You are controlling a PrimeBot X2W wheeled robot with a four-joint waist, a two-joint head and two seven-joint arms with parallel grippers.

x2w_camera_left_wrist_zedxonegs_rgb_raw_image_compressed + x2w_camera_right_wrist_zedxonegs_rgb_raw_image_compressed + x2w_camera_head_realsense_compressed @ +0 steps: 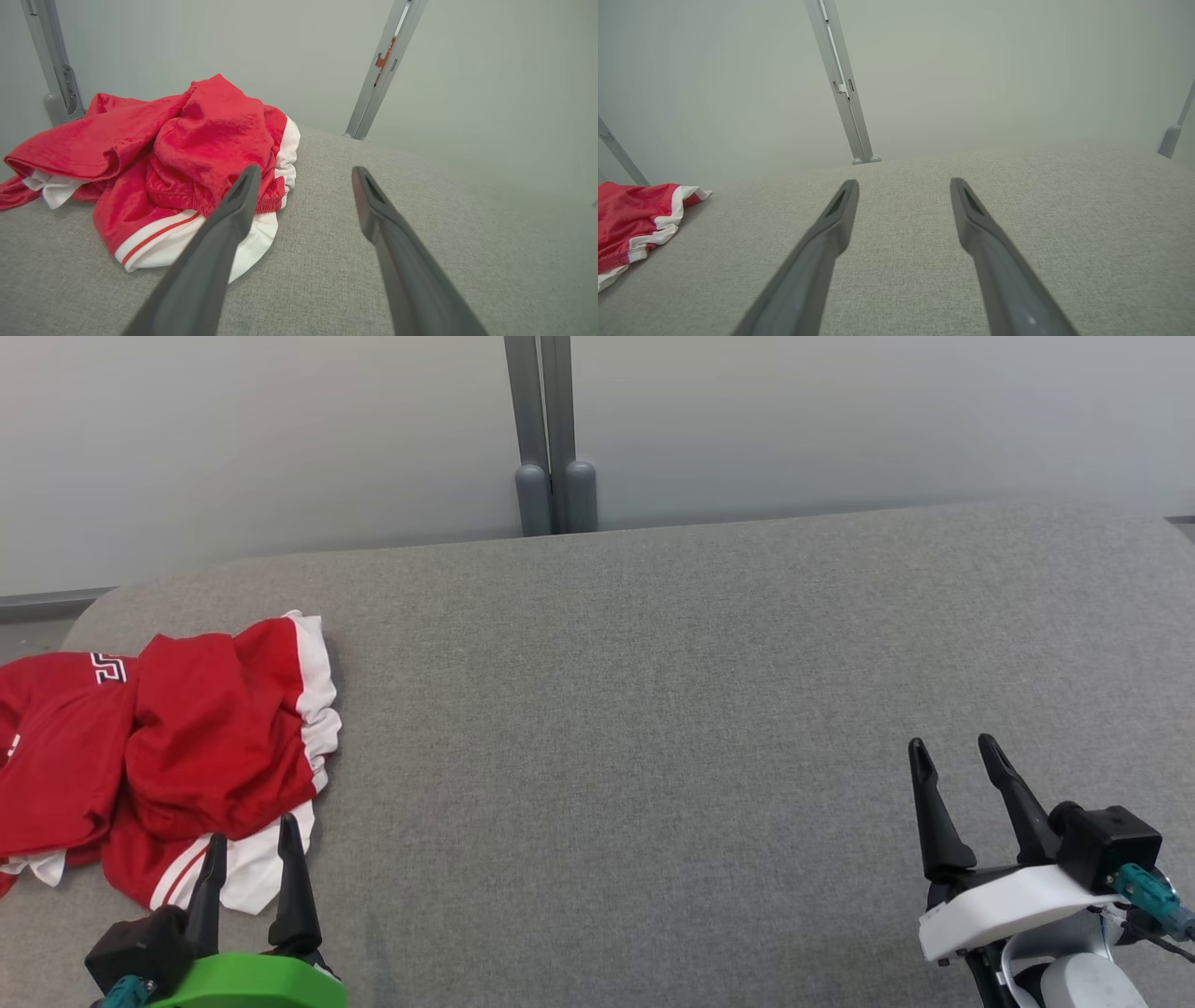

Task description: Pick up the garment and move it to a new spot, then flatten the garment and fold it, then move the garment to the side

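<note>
Closest to the robot, at the near left corner of the grey fabric-covered table, the left gripper has its two dark fingers spread with nothing between them. In the left wrist view this gripper shows one finger crossing in front of the garment's white hem and the other over bare grey fabric. Whether it touches the cloth I cannot tell.

At the near right corner, the right gripper is also spread and empty. It stands over bare table, well apart from the garment, as the right wrist view confirms.

Just beyond the left fingertips lies the garment, red with white bands and a thin red stripe. It is crumpled in a heap at the table's left edge and runs out of the head view.

Behind the middle of the far edge rises a grey double post against a pale wall.
</note>
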